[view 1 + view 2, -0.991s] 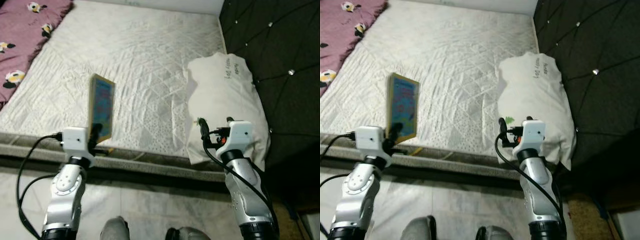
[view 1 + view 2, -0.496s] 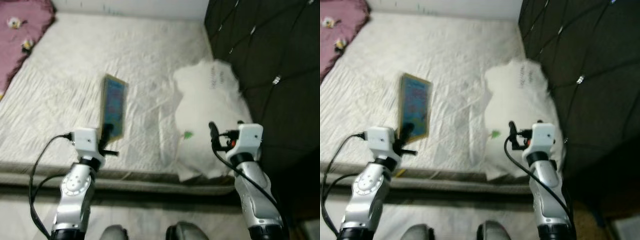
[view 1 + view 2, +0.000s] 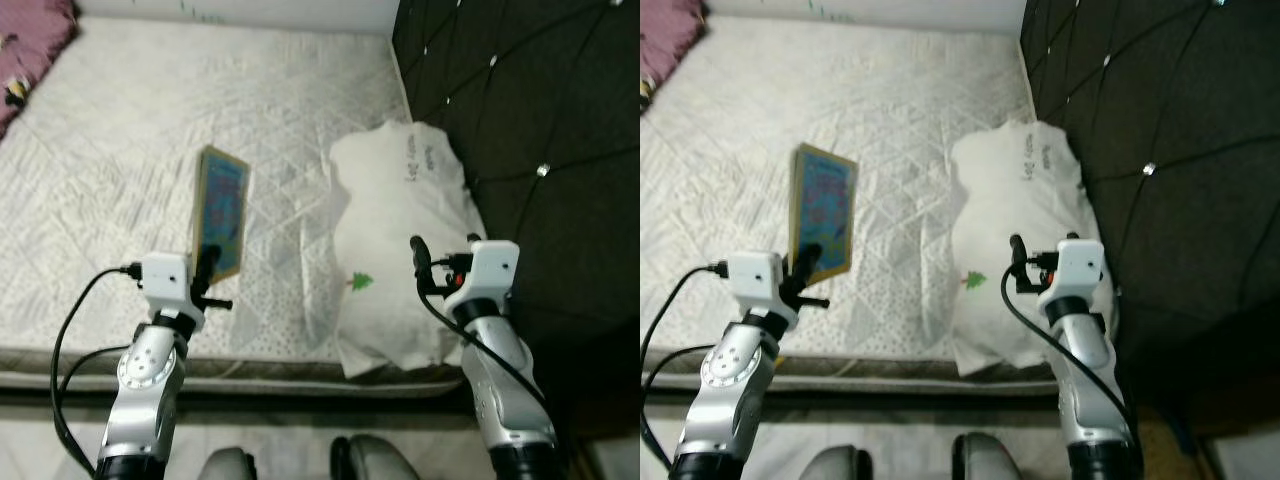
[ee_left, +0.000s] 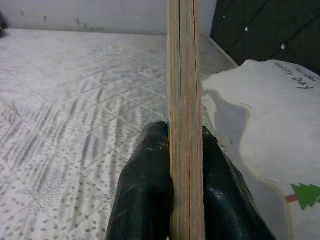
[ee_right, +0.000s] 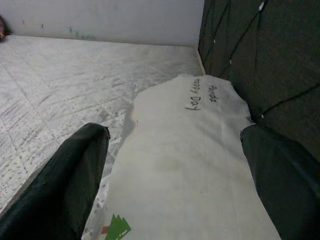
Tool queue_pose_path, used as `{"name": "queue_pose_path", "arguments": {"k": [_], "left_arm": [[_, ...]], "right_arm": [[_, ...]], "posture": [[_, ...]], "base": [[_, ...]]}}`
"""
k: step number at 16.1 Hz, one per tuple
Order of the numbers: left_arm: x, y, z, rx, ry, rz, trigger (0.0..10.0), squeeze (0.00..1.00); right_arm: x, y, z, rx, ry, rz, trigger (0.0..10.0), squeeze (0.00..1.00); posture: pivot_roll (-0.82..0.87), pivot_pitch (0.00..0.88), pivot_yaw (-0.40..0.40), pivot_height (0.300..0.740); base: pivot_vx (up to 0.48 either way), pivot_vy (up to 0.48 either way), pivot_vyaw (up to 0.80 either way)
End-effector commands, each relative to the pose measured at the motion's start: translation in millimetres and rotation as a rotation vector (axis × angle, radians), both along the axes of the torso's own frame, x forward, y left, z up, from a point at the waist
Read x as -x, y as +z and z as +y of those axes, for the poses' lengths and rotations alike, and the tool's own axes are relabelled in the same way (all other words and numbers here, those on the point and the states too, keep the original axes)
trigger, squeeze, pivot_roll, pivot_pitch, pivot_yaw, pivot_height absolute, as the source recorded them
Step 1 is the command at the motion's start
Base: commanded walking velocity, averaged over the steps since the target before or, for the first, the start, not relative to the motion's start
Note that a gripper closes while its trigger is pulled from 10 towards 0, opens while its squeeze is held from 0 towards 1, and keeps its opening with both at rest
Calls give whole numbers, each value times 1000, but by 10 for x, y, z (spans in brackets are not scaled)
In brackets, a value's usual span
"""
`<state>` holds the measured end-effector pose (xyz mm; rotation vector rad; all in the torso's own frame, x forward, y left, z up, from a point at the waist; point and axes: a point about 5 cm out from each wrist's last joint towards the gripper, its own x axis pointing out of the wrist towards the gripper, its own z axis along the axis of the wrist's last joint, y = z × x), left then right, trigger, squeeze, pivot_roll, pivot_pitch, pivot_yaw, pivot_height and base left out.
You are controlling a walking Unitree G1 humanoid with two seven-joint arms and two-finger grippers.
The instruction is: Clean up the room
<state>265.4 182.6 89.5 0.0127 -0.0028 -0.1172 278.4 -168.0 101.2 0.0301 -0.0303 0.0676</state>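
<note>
The robot stands at the edge of a bed (image 3: 120, 130) w/ a white quilted mattress. The left gripper (image 4: 186, 150) has its jaws closed on a thin book (image 3: 221, 212), pinching its lower edge; in the left wrist view one black finger (image 4: 145, 195) presses on each side of the book's edge, no gap. The book is upright, its blue cover facing the robot's right, and it stands above the mattress near the front edge of the bed.

The right gripper (image 5: 172, 165) hovers over a white pillow (image 3: 400, 260), jaws wide open and holding nothing; the two fingers are well apart, one on each side of the pillow in the right wrist view. The pillow lies on the bed's right side, just beside the dark padded headboard (image 3: 520, 110). It has handwriting near the far end and a small green tree print near the front.

A purple blanket (image 3: 30, 40) shows at the far left corner of the bed.
</note>
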Motion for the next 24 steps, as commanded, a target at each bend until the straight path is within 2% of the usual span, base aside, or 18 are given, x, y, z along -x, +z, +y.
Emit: {"name": "queue_pose_path", "arguments": {"k": [1,9,14,16,21,24], "left_arm": [[0,81,77,-12,25,-44,10000,0],[-6,57,75,-4,40,-23,10000,0],[-1,15,106,4,60,1,10000,0],[-5,14,103,7,56,4,10000,0],[0,8,108,7,61,8,10000,0],[10,-5,121,-6,75,10,10000,0]], "right_arm": [[3,0,18,-2,9,0,10000,0],[4,-7,-8,8,3,2,10000,0],[-4,-12,-17,14,2,4,10000,0],[-5,-16,-20,10,-1,8,10000,0],[-5,-23,-27,7,-4,12,10000,0],[-5,-25,-25,10,-1,14,10000,0]], "posture": [[19,127,-60,740],[19,124,-64,740],[22,121,-67,740],[22,121,-67,740],[21,126,-68,740],[22,128,-69,740]], "base": [[319,0,0],[313,0,0],[0,0,0],[0,480,0],[0,480,-626],[0,0,0]]}}
